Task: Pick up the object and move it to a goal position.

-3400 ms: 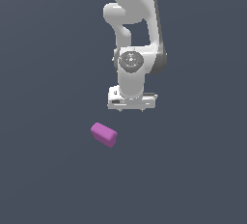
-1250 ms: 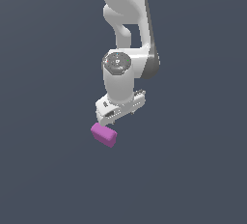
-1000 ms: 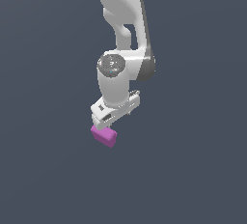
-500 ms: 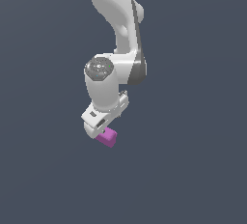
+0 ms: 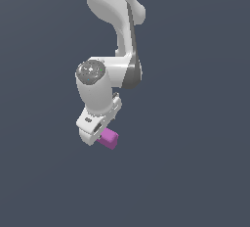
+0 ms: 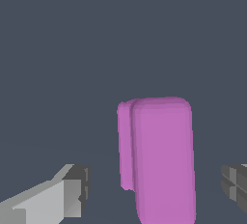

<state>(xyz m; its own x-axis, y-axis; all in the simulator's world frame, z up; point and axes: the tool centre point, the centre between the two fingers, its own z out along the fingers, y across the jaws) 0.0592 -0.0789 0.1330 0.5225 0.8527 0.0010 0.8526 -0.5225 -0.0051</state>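
The object, a small magenta-purple block (image 5: 109,138) with rounded edges, lies on the flat grey floor (image 5: 195,172). My gripper (image 5: 95,134) has come down right over it, and the white hand hides part of the block in the exterior view. In the wrist view the block (image 6: 159,158) stands lengthwise between the two fingers (image 6: 77,189), with clear gaps on both sides. The gripper (image 6: 157,184) is open and touches nothing.
Only the plain dark grey floor surrounds the block. The white arm (image 5: 119,30) rises above the hand toward the top of the exterior view.
The arm has swung toward the exterior view's left and lowered, bringing the open hand from above the floor down onto the block's spot. The block has not moved.
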